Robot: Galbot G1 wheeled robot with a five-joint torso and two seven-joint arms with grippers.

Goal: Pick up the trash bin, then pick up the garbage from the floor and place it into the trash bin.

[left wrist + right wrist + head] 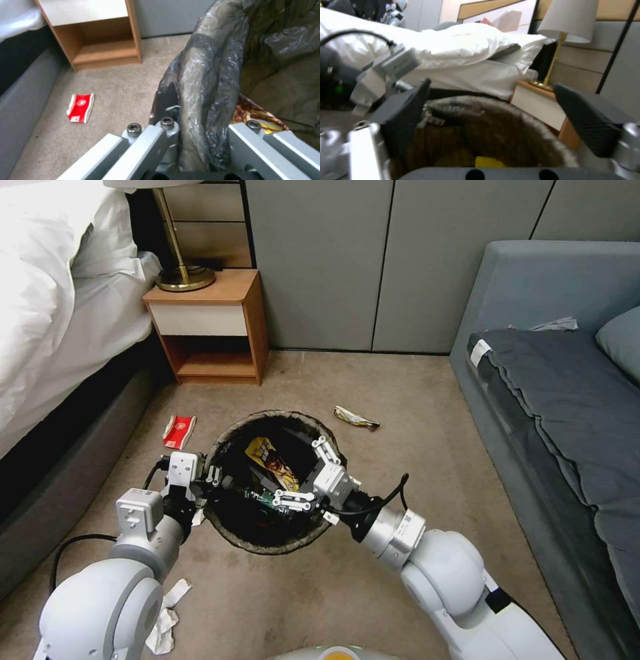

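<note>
The trash bin (230, 537), round with a dark liner, hangs in front of me over the carpet. My left gripper (208, 477) is shut on its left rim, and the liner-covered rim (203, 95) is pinched between the fingers. My right gripper (298, 471) hovers open over the bin's mouth, its pads (586, 120) spread wide with nothing between them. Inside the bin lie a yellow snack wrapper (270, 459) and a green-labelled bottle (259, 498). On the floor lie garbage pieces: a red-and-white packet (179, 431), a yellow wrapper (357, 418) and white paper (167, 613).
A wooden nightstand (210, 323) with a brass lamp (183, 273) stands at the back left beside the bed (47, 313). A grey sofa (553, 400) runs along the right. Open carpet (413, 460) lies between bin and sofa.
</note>
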